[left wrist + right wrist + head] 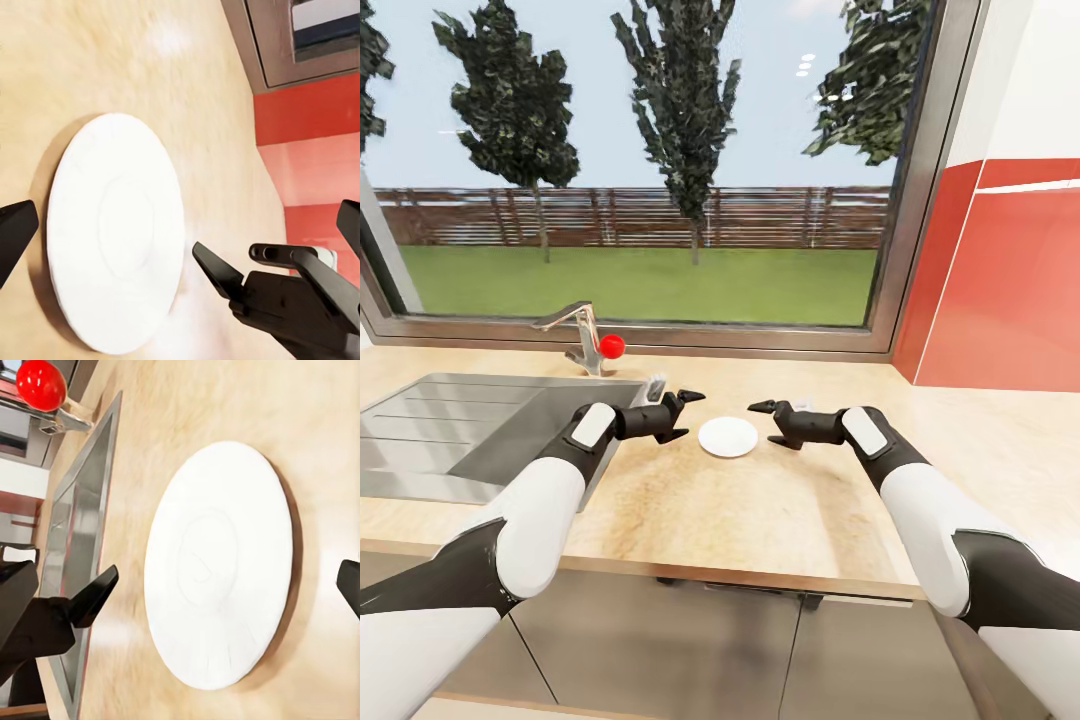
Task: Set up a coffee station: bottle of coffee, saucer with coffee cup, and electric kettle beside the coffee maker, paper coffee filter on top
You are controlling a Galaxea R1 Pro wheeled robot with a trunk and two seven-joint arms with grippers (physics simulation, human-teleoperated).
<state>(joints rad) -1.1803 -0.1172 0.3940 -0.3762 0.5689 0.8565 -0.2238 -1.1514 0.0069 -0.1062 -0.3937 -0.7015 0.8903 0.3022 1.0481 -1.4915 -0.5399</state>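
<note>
One task item on the countertop (780,520) so far: the saucer (728,437), flat and bare, nothing on it or beside it.

Order big to small: window (640,160) with trees and fence outside, red wall panel (1010,290) at the right, beige wood-look countertop over grey cabinet fronts, inset sink (450,430) on the left with tap (575,335) and a red ball-like thing (611,346) by it. Saucer sits between the two grippers, well right of the sink. Left gripper (688,414) and right gripper (765,420) face each other just either side of it, both with jaws apart, holding nothing, not touching the saucer as far as I can tell. My read: early stage. Saucer possibly placed; cup, coffee maker, jar, filter and kettle all left to do.
</note>
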